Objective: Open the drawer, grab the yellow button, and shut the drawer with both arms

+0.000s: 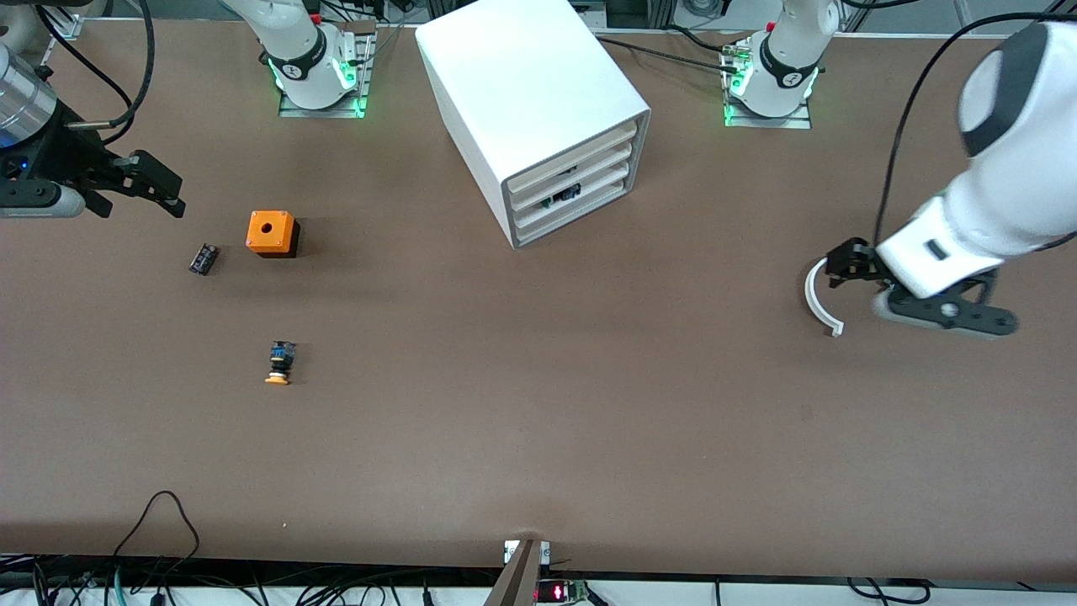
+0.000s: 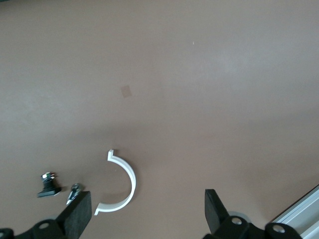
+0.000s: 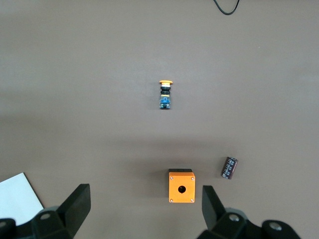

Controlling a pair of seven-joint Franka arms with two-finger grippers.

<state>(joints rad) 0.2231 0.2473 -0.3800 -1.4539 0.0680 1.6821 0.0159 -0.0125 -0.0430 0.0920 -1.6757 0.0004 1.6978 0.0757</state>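
The white cabinet [image 1: 530, 93] stands near the robots' bases, and its top drawer [image 1: 572, 156] is shut. The button [image 1: 279, 363] lies on its side on the table, nearer the front camera than the orange cube [image 1: 272, 233]. It also shows in the right wrist view [image 3: 165, 94]. My right gripper [image 1: 172, 195] is open and empty over the table at the right arm's end, beside the cube [image 3: 181, 186]; in its own view [image 3: 144, 205] the cube shows between the jaws. My left gripper [image 1: 844, 263] is open and empty [image 2: 147, 211] over a white curved clip [image 2: 124, 186].
A small black part [image 1: 203, 258] lies beside the orange cube. The white curved clip [image 1: 820, 299] lies at the left arm's end of the table. A small black bolt piece [image 2: 48, 184] and a screw [image 2: 74, 191] lie near it. The second drawer shows a dark-green part [image 1: 562, 193].
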